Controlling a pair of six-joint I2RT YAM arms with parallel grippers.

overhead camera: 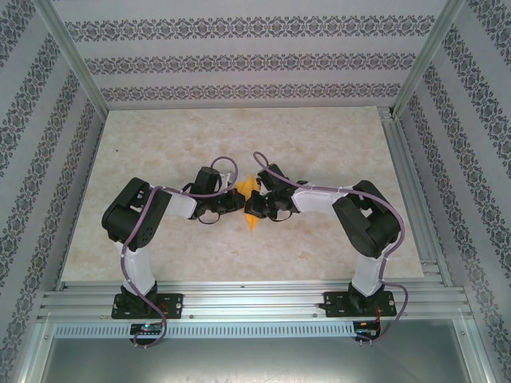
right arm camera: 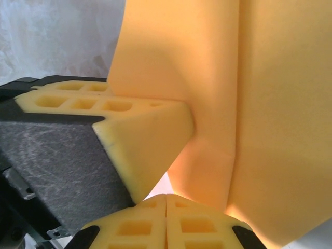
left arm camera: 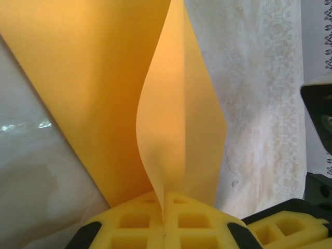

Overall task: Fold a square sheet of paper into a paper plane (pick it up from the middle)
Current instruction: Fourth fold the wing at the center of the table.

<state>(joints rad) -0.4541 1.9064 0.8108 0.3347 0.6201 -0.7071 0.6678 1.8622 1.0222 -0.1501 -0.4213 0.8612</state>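
Both closed, mid-fold: left gripper [left arm camera: 165, 218] pinches the paper [left arm camera: 93, 78] upright, right gripper [right arm camera: 166, 210] hold unclear; next likely pressing the crease [right arm camera: 237, 104].

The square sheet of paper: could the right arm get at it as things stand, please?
Probably yes: the sheet stands right beside the right gripper, pinched by the left gripper, with nothing between them, but the right jaws are shut.
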